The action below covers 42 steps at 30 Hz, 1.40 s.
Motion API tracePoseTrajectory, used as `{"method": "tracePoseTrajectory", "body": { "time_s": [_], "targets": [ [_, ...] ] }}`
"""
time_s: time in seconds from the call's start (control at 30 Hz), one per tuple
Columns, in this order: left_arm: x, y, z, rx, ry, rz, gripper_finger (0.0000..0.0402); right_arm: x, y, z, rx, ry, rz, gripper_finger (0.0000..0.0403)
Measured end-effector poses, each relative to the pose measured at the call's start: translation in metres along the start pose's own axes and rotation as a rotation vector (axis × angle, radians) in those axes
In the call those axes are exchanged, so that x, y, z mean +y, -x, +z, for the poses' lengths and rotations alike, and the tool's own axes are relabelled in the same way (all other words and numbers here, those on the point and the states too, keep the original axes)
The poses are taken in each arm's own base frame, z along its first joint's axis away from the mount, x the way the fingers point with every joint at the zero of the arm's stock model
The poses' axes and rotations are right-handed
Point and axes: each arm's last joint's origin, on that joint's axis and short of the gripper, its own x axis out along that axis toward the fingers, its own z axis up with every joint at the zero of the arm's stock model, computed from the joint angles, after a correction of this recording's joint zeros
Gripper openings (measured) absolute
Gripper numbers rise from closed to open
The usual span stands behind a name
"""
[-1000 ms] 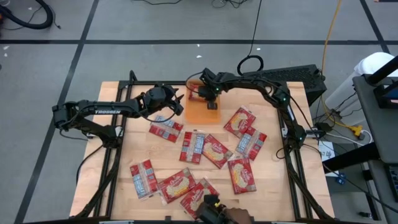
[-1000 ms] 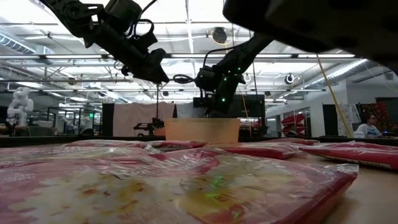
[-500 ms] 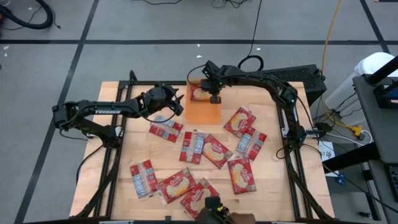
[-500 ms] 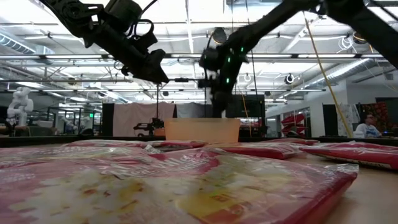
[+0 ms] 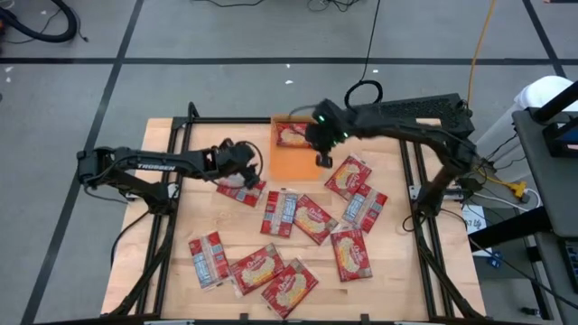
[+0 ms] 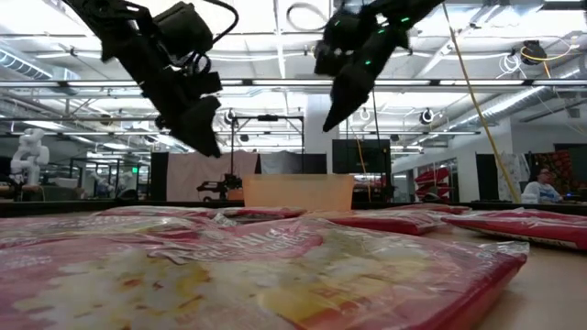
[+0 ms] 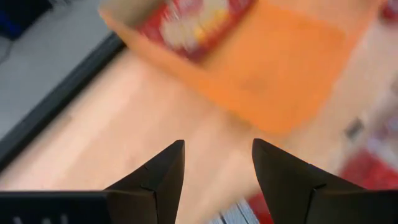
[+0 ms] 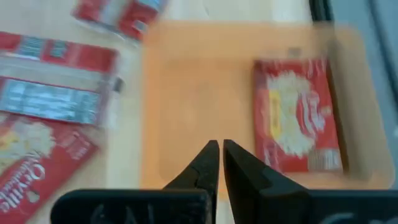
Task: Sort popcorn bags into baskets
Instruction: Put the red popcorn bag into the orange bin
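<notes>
While lying in basket point(image 5: 302, 164), popcorn bag point(image 5: 292, 134) (face-up) runs crosswise.

Orange tray point(image 5: 298, 162) at table's far centre holds one popcorn bag point(image 5: 292, 135) in its far end; right gripper point(image 5: 324, 161) over tray's right edge, left gripper point(image 5: 251, 168) just left of tray above loose bag point(image 5: 240, 189).

The whole tabletop point(image 5: 181, 226) is seen from straight overhead. It is viewed level from its near edge by the low camera. The orange basket point(image 5: 295, 162), shared by all views, is seen closely from both wrists.
</notes>
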Motion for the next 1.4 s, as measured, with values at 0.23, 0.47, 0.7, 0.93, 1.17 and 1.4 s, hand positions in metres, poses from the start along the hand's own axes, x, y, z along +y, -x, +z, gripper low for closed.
{"method": "tracePoseTrajectory", "body": {
  "time_s": [0.23,0.47,0.7,0.93,1.17,1.4],
  "targets": [
    [0.000,0.008,-0.030,0.261,0.120,0.099,0.0213,0.052,0.005,-0.044,-0.283,0.145,-0.040,0.0015],
    [0.002,0.019,-0.053,0.526,0.270,0.136,0.0287,0.081,0.009,-0.081,-0.445,0.209,-0.051,0.0015],
    [-0.011,0.020,-0.067,0.631,0.205,0.057,0.0329,0.093,0.006,-0.096,-0.429,0.222,-0.019,0.0016],
    [-0.023,0.005,-0.092,0.753,0.084,0.072,0.0311,0.101,0.002,-0.100,-0.428,0.230,0.006,0.0016],
    [-0.026,0.007,-0.082,0.759,0.061,0.102,0.0253,0.105,0.004,-0.094,-0.494,0.220,0.008,0.0016],
    [-0.012,0.011,-0.070,0.698,-0.011,0.164,0.0227,0.105,0.006,-0.091,-0.522,0.214,0.002,0.0016]
  ]
}}
